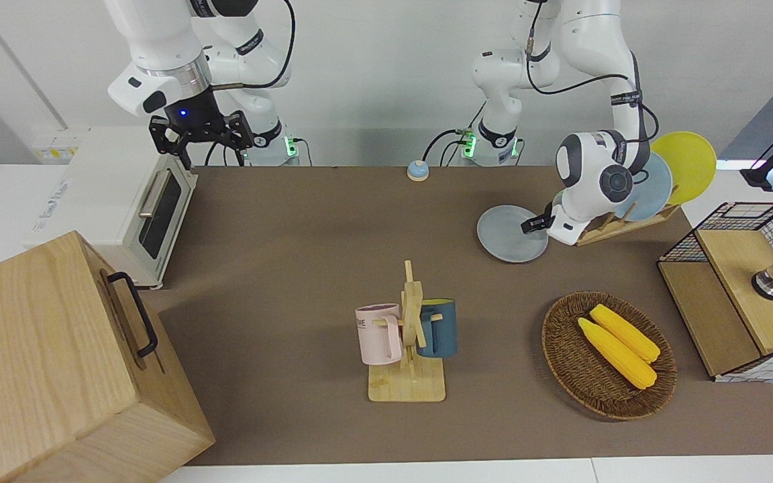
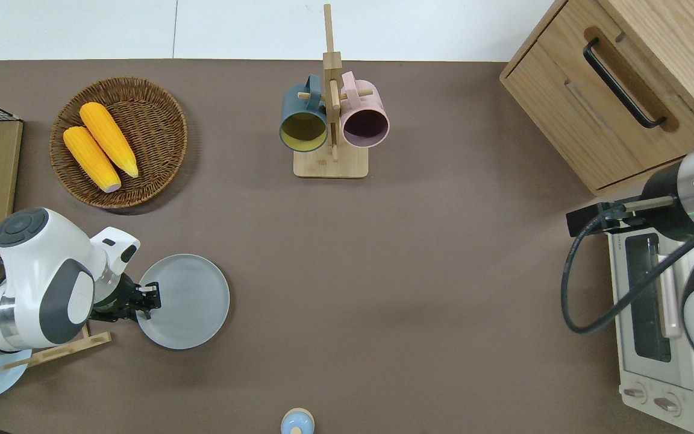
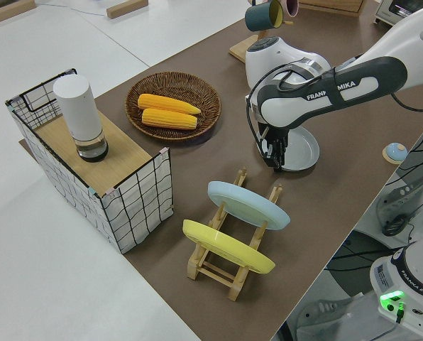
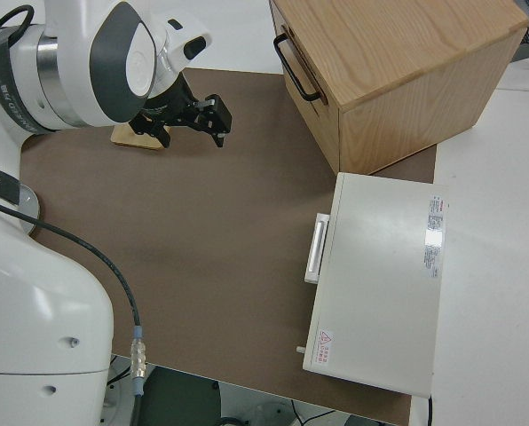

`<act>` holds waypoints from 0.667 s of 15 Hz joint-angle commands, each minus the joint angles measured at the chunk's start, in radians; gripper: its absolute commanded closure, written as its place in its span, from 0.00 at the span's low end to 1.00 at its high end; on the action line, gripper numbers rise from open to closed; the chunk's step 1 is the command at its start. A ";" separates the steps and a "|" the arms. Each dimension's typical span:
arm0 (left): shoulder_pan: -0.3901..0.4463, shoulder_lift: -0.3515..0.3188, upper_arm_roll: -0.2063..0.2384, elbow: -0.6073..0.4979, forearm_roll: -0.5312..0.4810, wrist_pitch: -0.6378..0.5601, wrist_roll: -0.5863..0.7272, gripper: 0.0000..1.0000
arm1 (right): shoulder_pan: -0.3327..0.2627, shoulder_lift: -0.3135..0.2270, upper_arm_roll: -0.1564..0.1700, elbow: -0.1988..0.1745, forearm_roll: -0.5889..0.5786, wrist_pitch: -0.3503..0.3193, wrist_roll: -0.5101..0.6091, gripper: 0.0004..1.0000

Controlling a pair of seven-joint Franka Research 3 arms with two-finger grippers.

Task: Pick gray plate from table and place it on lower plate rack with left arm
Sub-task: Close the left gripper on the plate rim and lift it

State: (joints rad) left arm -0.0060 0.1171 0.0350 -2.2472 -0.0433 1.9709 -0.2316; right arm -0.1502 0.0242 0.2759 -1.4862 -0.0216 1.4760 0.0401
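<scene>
The gray plate (image 1: pixel 507 236) (image 2: pixel 190 301) (image 3: pixel 305 145) lies on the brown table (image 1: pixel 306 268), toward the left arm's end. My left gripper (image 1: pixel 533 223) (image 2: pixel 149 299) (image 3: pixel 275 162) is low at the plate's rim on the rack's side and shut on that rim. The lower plate rack (image 1: pixel 611 228) (image 2: pixel 58 349) (image 3: pixel 222 266) stands beside the plate and holds a light blue plate (image 1: pixel 648 194) (image 3: pixel 247 204) and a yellow plate (image 1: pixel 690 164) (image 3: pixel 226 249). My right arm is parked, its gripper (image 1: pixel 202 137) (image 4: pixel 213 120) open and empty.
A wicker basket (image 1: pixel 564 362) with two corn cobs and a wire-sided box (image 1: pixel 735 295) lie farther from the robots than the rack. A wooden mug stand (image 1: pixel 410 335) is mid-table. A toaster oven (image 1: pixel 125 201) and a wooden cabinet (image 1: pixel 58 362) are at the right arm's end.
</scene>
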 commanded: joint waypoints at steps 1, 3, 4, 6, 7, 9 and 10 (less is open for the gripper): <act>-0.005 0.003 0.002 -0.012 -0.004 0.016 -0.017 1.00 | -0.019 -0.001 0.016 0.009 -0.001 -0.014 0.012 0.02; -0.003 0.003 0.002 -0.012 -0.004 0.014 -0.017 1.00 | -0.020 -0.003 0.017 0.009 -0.001 -0.014 0.012 0.02; -0.003 0.003 0.003 -0.009 -0.004 0.014 -0.017 1.00 | -0.020 -0.003 0.017 0.009 -0.001 -0.014 0.012 0.02; -0.003 0.001 0.008 0.000 -0.006 0.011 -0.021 1.00 | -0.020 -0.001 0.017 0.009 -0.001 -0.014 0.012 0.02; -0.003 -0.002 0.013 0.011 -0.004 0.000 -0.020 1.00 | -0.019 -0.001 0.017 0.009 -0.001 -0.014 0.012 0.02; -0.003 -0.004 0.019 0.056 0.008 -0.064 -0.018 1.00 | -0.020 -0.001 0.017 0.009 -0.001 -0.014 0.012 0.02; -0.003 -0.005 0.026 0.086 0.019 -0.099 -0.017 1.00 | -0.019 -0.003 0.017 0.009 -0.001 -0.014 0.012 0.02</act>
State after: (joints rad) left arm -0.0062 0.1071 0.0384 -2.2341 -0.0475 1.9509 -0.2316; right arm -0.1502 0.0242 0.2759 -1.4862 -0.0216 1.4760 0.0401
